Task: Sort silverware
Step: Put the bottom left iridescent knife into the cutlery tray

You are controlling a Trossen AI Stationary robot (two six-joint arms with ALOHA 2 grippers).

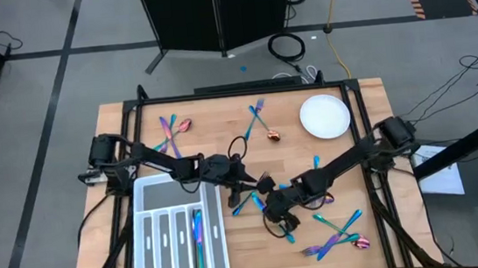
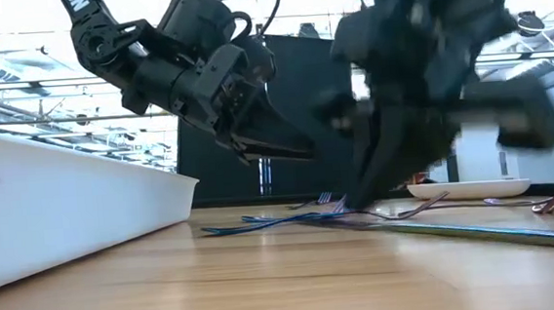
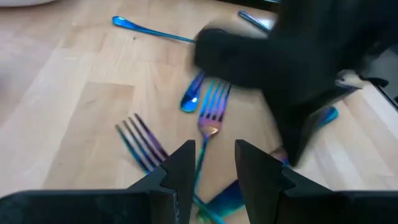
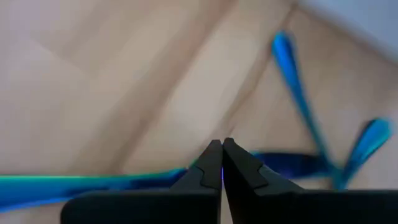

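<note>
High view: wooden worktop (image 1: pixel 220 118) carrying scattered silverware (image 1: pixel 260 119) in loose groups at the far left, far centre, centre and near right; a few pieces already stand in one slot of the white compartmented tray (image 1: pixel 149 248) at the near left. A round white plate (image 1: pixel 324 116) sits at the far right.

Left gripper (image 1: pixel 252 183): hovers just beside the tray, over the central cluster, fingers partly apart and empty. Right gripper (image 1: pixel 274 203): down at the same cluster, fingers pressed together on the worktop beside a blue handle, apparently holding nothing.

Material: slim, stiff, iridescent metal in teal, blue and purple; smooth and glossy, likely light and slippery. The fork (image 3: pixel 210 118) in the left wrist view shows flat tines and a narrow handle. Pieces lie flat and cross one another, so the mid-handle, pinched across its narrow width, looks the best hold.
</note>
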